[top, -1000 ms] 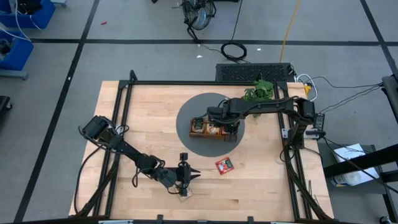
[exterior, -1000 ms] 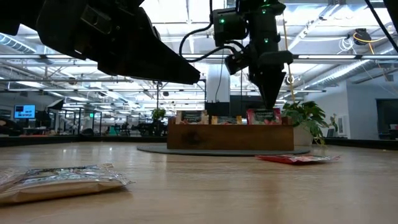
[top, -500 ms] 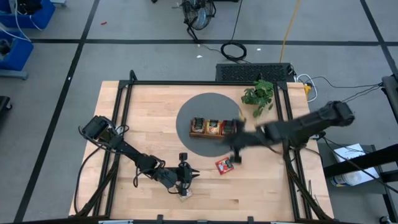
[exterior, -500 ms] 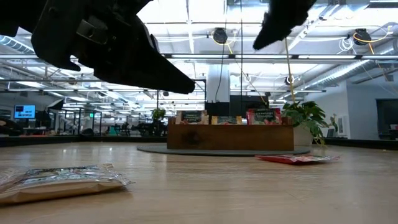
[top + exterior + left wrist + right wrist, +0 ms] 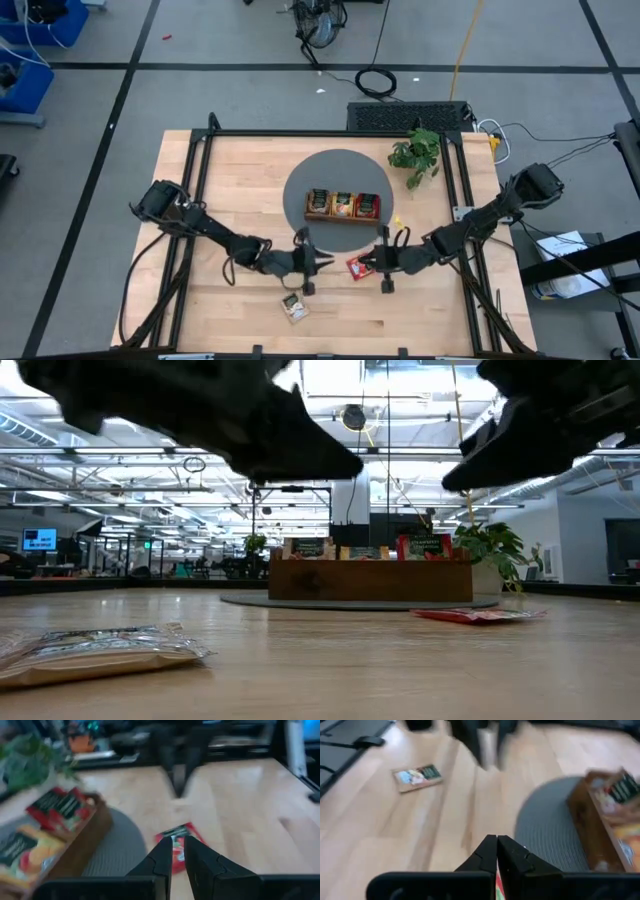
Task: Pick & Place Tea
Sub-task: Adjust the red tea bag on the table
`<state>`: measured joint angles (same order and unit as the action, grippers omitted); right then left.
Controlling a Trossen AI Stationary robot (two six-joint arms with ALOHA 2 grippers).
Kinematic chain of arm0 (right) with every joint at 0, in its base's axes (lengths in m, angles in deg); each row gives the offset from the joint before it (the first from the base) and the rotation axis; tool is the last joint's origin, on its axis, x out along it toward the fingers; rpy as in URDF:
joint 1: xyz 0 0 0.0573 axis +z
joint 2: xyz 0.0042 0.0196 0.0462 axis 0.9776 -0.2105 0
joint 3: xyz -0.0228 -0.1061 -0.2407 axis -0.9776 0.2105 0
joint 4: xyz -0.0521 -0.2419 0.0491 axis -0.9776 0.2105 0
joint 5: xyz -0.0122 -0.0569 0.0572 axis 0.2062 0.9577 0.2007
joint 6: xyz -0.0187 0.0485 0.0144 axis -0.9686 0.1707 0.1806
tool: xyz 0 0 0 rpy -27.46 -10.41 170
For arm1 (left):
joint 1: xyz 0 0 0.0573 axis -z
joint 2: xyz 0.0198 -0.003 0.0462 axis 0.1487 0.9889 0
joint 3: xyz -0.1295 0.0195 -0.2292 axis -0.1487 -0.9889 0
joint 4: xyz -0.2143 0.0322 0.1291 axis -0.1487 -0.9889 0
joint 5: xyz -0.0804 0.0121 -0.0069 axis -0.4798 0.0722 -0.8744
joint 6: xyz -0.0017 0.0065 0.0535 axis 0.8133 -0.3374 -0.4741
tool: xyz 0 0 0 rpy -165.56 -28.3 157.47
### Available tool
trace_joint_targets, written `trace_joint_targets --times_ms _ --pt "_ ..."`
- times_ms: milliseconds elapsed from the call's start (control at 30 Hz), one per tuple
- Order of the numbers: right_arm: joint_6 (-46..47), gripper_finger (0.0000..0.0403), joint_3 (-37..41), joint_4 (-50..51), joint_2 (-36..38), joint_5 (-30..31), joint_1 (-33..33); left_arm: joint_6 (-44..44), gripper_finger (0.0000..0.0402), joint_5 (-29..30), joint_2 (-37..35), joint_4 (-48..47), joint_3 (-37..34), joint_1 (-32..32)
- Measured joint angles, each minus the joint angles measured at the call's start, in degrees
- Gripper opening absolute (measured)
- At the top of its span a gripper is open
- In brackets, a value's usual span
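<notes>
Both arms have swung toward the middle of the worktop [image 5: 240, 180] since a second ago: our right pincer [image 5: 371, 263], which was over the wooden tray [image 5: 343, 205], has left it and now hovers over the edge of the red sachet [image 5: 358, 266], while our left pincer [image 5: 325, 263] has drawn away from the cream sachet [image 5: 294, 308] it was hovering over.

We see the two pincers pointing at each other, with the red sachet lying flat between their tips, just ahead of each. Our right pincer's fingers [image 5: 512, 852] are pressed together with nothing clamped between them; a sliver of red shows just under the tips in the right wrist view. Our left pincer's fingers [image 5: 161, 856] stand slightly apart, holding nothing, with the red sachet showing through the narrow gap ahead of them.

We find the cream sachet behind and to the side of our left pincer, alone on the bare wood near the worktop's front edge. Sachets stand upright in all three compartments of the tray, which rests on the grey round mat [image 5: 300, 185] beyond both pincers. Near the mat stands a small green plant [image 5: 416, 152].
</notes>
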<state>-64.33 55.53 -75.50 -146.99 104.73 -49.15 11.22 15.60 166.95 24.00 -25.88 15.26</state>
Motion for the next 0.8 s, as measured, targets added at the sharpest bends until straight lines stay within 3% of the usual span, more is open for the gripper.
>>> trace_joint_targets --times_ms 133,267,500,733,800 --pt "-3.3 0.0001 0.0 -0.7 0.0 -0.1 1.5 6.8 0.0056 -3.8 0.0 -4.4 0.0 -1.0" --pt "-6.1 0.0001 0.0 -1.9 0.0 -0.1 1.9 7.5 0.0056 -5.8 0.6 -11.0 0.0 -0.5" --pt "-6.6 0.0001 0.0 -3.0 -0.2 -8.7 1.0 4.0 0.0056 -6.6 0.6 -11.0 0.0 0.9" --pt "-6.2 0.0004 0.1 -3.5 -3.2 -9.0 0.9 6.5 0.0056 -6.8 0.6 -10.5 0.0 0.6" --pt "-5.9 0.0004 0.1 -3.5 -4.1 -9.1 0.9 8.3 0.0056 -9.3 0.6 -10.0 0.0 0.4"
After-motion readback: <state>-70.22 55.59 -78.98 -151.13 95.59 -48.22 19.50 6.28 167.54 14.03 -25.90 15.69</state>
